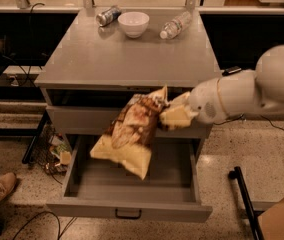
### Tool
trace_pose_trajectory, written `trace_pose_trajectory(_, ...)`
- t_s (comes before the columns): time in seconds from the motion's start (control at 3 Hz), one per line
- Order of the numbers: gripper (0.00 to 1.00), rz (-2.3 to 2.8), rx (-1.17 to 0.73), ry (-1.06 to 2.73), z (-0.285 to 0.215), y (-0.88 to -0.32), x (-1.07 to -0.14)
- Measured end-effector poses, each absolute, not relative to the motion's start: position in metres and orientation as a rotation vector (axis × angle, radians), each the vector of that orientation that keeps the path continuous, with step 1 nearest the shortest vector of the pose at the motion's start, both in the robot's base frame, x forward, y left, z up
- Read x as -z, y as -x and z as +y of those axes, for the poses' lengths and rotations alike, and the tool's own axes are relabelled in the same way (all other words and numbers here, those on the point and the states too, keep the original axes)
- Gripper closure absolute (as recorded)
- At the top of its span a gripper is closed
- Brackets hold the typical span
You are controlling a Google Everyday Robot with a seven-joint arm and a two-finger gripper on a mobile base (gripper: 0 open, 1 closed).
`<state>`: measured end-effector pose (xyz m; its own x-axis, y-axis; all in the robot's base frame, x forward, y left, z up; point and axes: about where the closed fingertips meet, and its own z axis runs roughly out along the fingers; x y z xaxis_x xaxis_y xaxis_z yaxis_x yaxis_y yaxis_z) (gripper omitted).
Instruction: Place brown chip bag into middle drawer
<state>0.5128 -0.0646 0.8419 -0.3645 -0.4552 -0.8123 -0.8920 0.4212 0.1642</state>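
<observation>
We see the tool (169, 115) at the end of the white arm (242, 94), reaching in from the right, just in front of the counter (127, 59) edge. It is pinching the upper right end of the brown chip bag (128, 136). The bag hangs tilted, its tan lower end pointing down and to the left. It is in the air above the middle drawer (132, 210), which is pulled out wide, and we cannot see it touching the drawer floor. The bag partly covers the upper drawer front (79, 120) behind it. At the back of the counter we see a white bowl (133, 23), with a can (108, 15) lying to its left and a plastic bottle (176, 25) lying to its right.
</observation>
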Motion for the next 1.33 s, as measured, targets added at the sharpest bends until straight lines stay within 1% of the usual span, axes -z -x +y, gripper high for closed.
trace_pose_trajectory(0.33,1.0,2.049,-0.933,1.062,-0.026,-0.485,-0.778)
trace_pose_trajectory(0.67,1.0,2.106,-0.966,1.075,-0.016,-0.46,-0.741)
trace_pose_trajectory(1.33,1.0,2.121,-0.967,1.02,-0.017,-0.463,-0.723)
